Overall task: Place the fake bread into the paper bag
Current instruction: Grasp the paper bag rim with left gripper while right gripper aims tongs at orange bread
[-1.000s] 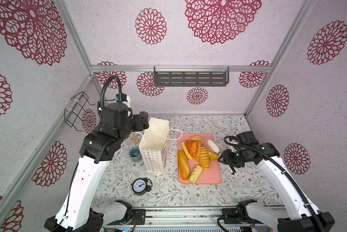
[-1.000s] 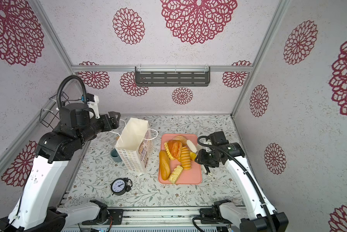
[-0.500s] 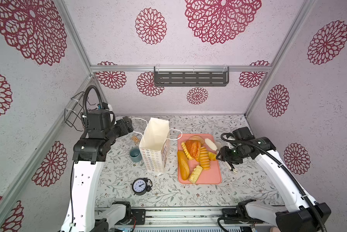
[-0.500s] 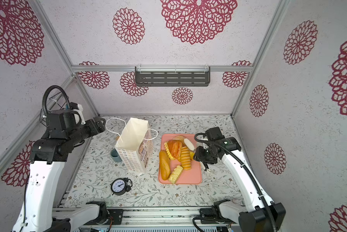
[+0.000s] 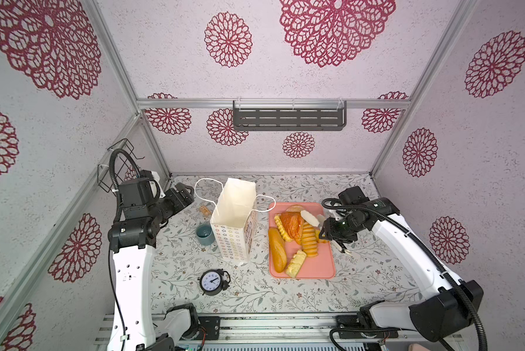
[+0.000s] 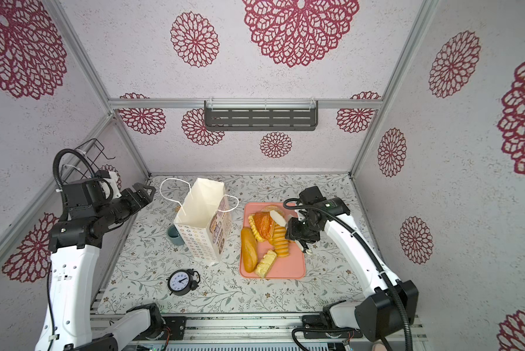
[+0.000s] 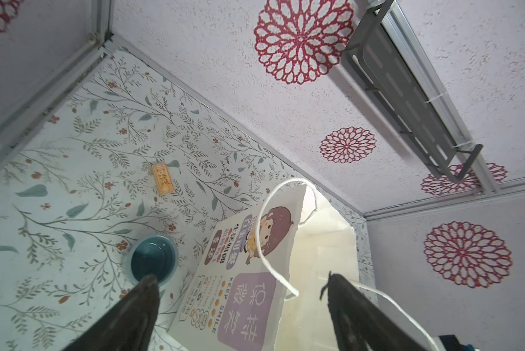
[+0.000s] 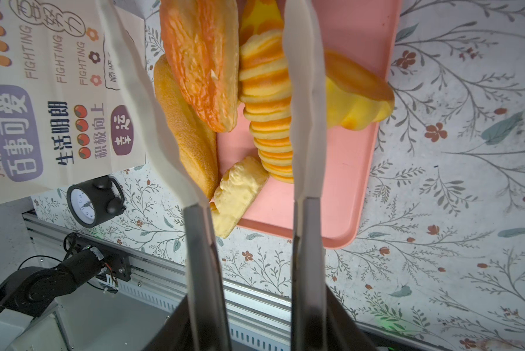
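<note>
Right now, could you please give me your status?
Left gripper open, empty, beside tall white paper bag. Right gripper holds white-tipped metal tongs over golden toy bread, pink tray. Bag mouth unobstructed.

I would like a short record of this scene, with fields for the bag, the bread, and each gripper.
paper bag: upright, mouth open, beside the pink tray
fake bread: piled on the pink tray, none seen in the bag
left gripper: open, empty, beside the bag handle
right gripper: shut on tongs, tips apart over the bread
other things: alarm clock, teal cup, cracker
</note>
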`<state>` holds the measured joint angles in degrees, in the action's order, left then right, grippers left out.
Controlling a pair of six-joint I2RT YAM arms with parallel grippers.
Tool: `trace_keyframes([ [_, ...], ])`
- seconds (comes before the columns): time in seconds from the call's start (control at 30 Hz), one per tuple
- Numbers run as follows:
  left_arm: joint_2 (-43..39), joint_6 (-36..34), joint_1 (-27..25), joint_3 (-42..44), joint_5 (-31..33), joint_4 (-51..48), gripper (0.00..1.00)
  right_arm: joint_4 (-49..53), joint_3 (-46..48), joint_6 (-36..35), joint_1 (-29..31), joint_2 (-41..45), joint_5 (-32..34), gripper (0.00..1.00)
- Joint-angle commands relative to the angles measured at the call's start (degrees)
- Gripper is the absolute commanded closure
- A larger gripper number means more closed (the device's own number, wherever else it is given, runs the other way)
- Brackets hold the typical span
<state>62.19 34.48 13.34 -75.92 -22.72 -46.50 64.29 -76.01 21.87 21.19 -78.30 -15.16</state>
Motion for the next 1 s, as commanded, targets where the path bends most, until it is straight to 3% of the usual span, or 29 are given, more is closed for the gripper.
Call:
trace_keyframes([
  [0.0,-0.9,2.9,0.7,2.3,-6.9,5.3,0.12,-1.4,-2.7,-1.6,0.3,-1.1,-0.7,0.53],
  [0.43,-4.1,2.9,-1.2,8.5,-9.8,6.7,0.13,-3.1,-5.6,-4.3,0.3,-8.2,-2.6,0.56],
  [0.7,-3.9,2.2,-7.8,9.1,-6.2,7.1,0.14,-2.9,-6.4,-5.6,0.3,-10.3,-3.3,0.54],
  [0.97,-3.1,1.3,-10.2,9.7,-3.6,6.6,0.15,-2.7,-8.1,-6.6,0.4,-12.3,-3.9,0.53],
])
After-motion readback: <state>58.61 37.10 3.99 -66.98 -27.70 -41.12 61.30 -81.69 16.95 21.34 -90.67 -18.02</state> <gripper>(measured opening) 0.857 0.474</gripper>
